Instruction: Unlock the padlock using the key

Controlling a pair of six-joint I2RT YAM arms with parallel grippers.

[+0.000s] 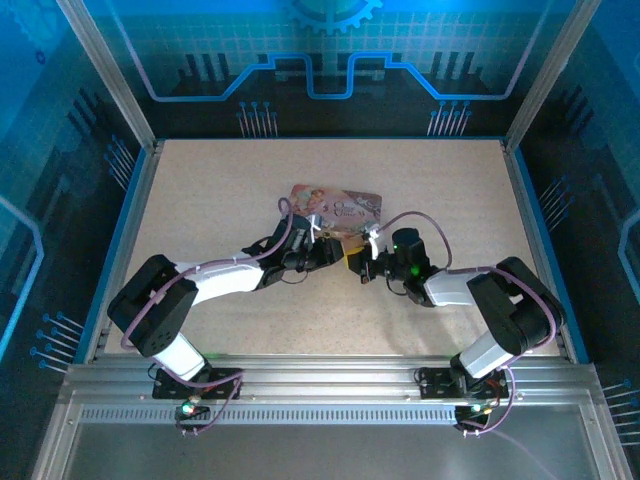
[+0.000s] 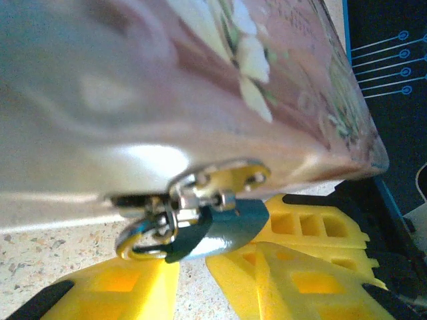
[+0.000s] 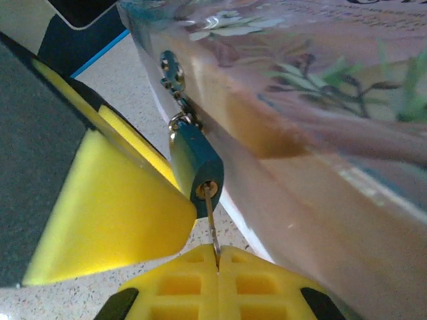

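Hanging from the hasp [image 3: 172,72] on the side of the pink tin [image 3: 320,133], the padlock [image 3: 193,160] lies with its long axis running from 11 down to 5 o'clock in the right wrist view, keyhole lowest. The key [image 3: 211,220] sits in that keyhole, its thin shaft dropping toward 6 o'clock into the right gripper [image 3: 217,257], whose fingers are pressed together on it. The left gripper [image 2: 193,270] stands spread beneath the lock, gripping nothing. The turn probably has to run about that shaft line, so the right arm is the one placed for it.
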